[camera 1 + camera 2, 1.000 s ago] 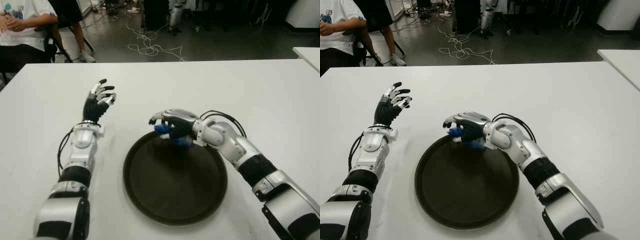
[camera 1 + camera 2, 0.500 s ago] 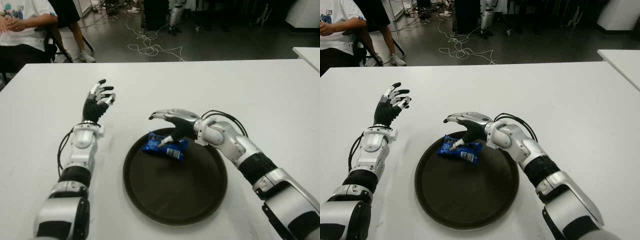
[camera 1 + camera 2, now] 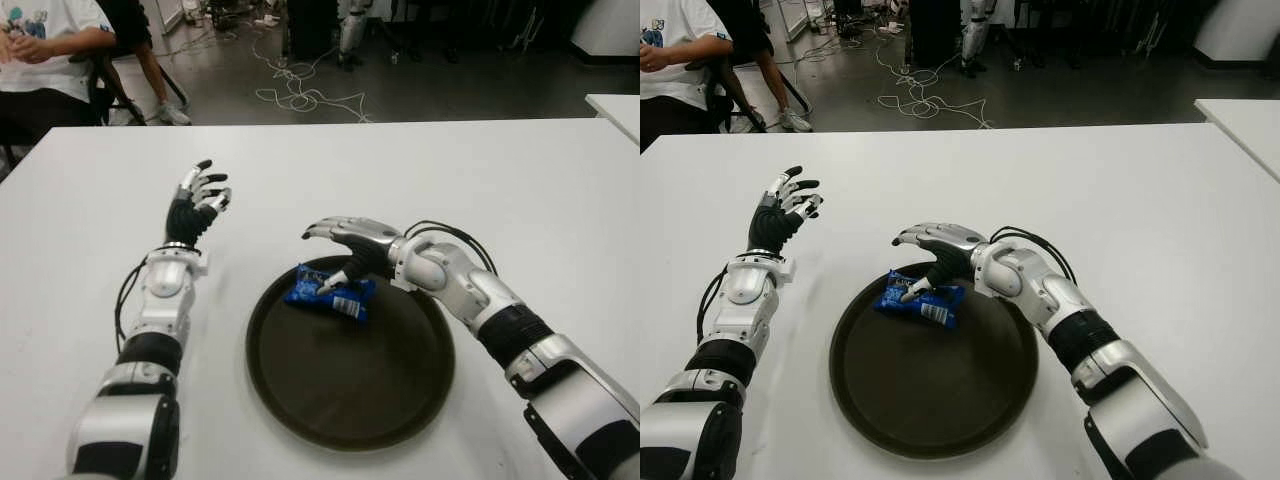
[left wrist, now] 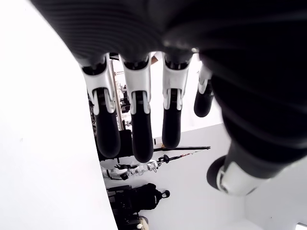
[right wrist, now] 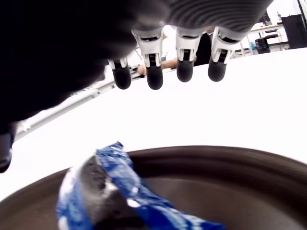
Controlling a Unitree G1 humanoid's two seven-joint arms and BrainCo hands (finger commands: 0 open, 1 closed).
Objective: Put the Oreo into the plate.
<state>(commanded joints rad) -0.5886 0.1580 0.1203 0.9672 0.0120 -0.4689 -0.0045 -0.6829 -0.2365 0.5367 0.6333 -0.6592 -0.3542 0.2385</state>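
Lying inside the dark round plate, near its far-left rim, the blue Oreo packet was seen flat on the plate's floor, with a white label patch turned toward the robot. The plate was placed on the white table, close to the table's near edge and roughly midway between its left and right edges.

The right hand was held over the plate's far rim, just above the packet. Its fingers were extended and spread, and nothing was gripped by them; in the right wrist view the packet was shown below the fingertips with open space between. The thumb tip was seen very close to the packet's top, but whether it was touching could not be told.

The left hand was raised to the left of the plate, well apart from it, with its fingers stretched out and nothing held.

Beyond the table's far edge, a seated person was visible at the far-left corner, and loose cables were spread on the dark floor.
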